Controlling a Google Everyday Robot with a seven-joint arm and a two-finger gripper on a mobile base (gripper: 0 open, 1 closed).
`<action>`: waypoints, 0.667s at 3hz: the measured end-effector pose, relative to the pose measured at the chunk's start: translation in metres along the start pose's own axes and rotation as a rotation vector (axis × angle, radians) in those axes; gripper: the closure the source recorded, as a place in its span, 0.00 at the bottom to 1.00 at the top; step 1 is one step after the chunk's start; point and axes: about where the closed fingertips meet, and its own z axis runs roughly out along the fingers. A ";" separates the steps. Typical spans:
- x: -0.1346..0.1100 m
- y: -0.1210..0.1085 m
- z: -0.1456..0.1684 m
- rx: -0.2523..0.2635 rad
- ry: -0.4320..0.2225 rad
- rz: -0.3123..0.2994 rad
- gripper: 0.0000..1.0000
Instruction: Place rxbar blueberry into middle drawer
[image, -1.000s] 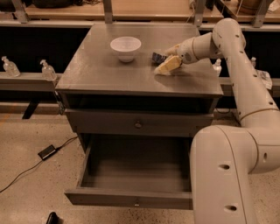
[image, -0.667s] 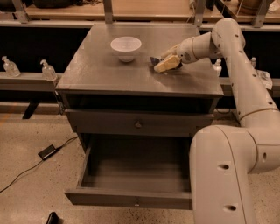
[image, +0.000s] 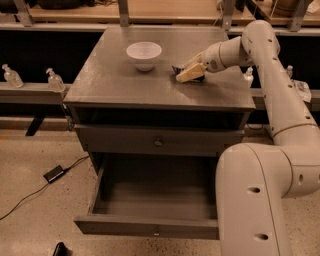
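The rxbar blueberry (image: 176, 69) is a dark wrapper lying on the cabinet top, right of the white bowl (image: 144, 54). Only its left edge and a sliver underneath show from under my gripper (image: 188, 74). My gripper reaches in from the right, low on the cabinet top, and its cream fingers (image: 191, 73) are closed on the bar. The middle drawer (image: 150, 227) is pulled out wide at the bottom of the cabinet, with its grey inside showing and a small knob on its front.
The knobbed drawer front (image: 157, 142) above the open drawer is shut. Two clear bottles (image: 54, 80) stand on a ledge to the left. A black cable and adapter (image: 53, 173) lie on the floor at left. My arm's large body (image: 255, 200) stands at front right.
My gripper has stayed over the bar, shifting only slightly on the cabinet top. The bowl and the drawers have not moved.
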 end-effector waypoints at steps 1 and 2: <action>0.000 0.000 0.000 0.000 0.000 0.000 1.00; 0.000 0.000 0.000 0.000 0.000 0.000 1.00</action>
